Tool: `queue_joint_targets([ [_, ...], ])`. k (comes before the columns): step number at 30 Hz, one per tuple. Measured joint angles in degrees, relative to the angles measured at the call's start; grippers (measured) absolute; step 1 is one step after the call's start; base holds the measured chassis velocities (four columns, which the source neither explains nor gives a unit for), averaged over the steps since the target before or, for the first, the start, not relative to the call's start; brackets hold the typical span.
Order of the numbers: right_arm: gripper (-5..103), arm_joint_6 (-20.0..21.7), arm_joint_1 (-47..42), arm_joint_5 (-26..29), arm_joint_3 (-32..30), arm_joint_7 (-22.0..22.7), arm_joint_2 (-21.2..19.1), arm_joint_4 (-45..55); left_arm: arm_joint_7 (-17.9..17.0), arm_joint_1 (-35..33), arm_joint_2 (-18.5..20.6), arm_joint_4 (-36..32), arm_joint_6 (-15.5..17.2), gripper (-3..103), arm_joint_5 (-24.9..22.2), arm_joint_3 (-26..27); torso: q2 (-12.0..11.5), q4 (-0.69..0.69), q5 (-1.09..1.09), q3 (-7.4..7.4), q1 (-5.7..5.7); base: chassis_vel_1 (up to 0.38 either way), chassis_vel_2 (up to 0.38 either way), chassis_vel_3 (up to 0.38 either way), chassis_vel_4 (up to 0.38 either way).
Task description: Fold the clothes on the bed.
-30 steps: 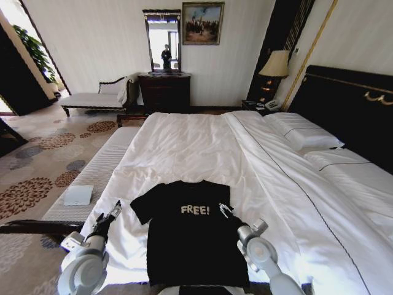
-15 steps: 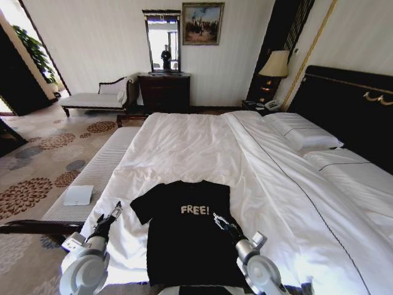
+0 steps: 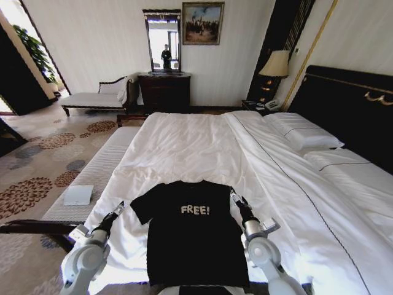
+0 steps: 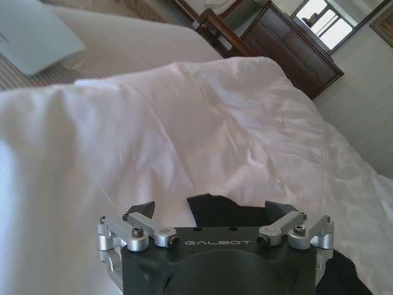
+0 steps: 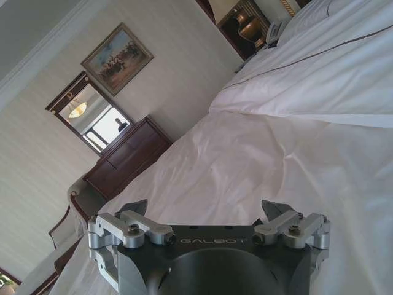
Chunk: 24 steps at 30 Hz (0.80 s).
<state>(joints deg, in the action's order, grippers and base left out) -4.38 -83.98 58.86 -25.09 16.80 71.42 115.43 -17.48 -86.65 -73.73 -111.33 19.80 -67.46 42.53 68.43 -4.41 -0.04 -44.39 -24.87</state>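
Clothes here means one black T-shirt (image 3: 190, 230) with white "FREE!" lettering, spread flat and face up at the near end of the bed (image 3: 202, 147), its collar toward the far wall and its hem toward the robot. White sheets surround it on three sides. The left gripper (image 3: 115, 211) hovers over the sheet just beside the shirt's left sleeve, apart from the fabric; in its wrist view the jaws stand spread, with a dark fold of the shirt (image 4: 212, 209) between and beyond them. The right gripper (image 3: 235, 198) sits at the edge of the right sleeve, and its wrist view shows its jaws spread wide over white bedding (image 5: 258, 160), holding nothing. Pillows (image 3: 304, 132) lie at the headboard (image 3: 353, 104), well apart from the shirt.
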Motion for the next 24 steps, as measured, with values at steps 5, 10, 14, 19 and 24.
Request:
queue_joint_targets([
  [5,100,0.3,-0.1,0.0,-0.2,0.9,-0.1,-0.3,-0.2,2.6,-2.5,3.0,1.0,100,-3.1,-2.6,0.0,0.00,0.00,0.00,0.00,0.000,0.000,0.000,0.000],
  [10,100,0.4,0.1,0.0,-0.2,1.4,-0.4,-0.9,-0.2,4.4,-4.2,5.4,1.0,100,-1.7,-5.0,0.0,0.00,0.01,0.00,0.00,0.000,0.000,0.000,0.000],
  [14,100,0.4,0.3,0.1,-0.3,1.5,-0.6,-1.3,-0.1,5.1,-4.8,6.4,0.8,100,-0.9,-5.8,0.0,0.00,0.01,0.00,0.00,0.000,0.000,0.000,0.000],
  [19,100,0.5,1.0,0.2,-0.3,1.8,-1.0,-2.0,0.3,6.4,-5.4,8.2,0.0,96,0.2,-6.3,0.0,0.00,0.01,0.00,0.00,0.000,0.000,0.000,0.000],
  [24,100,0.5,1.5,0.3,-0.2,1.9,-1.2,-2.8,0.7,6.7,-5.9,8.8,-0.7,80,1.4,-6.4,0.0,0.01,0.00,0.00,0.00,0.000,0.000,0.000,0.000],
])
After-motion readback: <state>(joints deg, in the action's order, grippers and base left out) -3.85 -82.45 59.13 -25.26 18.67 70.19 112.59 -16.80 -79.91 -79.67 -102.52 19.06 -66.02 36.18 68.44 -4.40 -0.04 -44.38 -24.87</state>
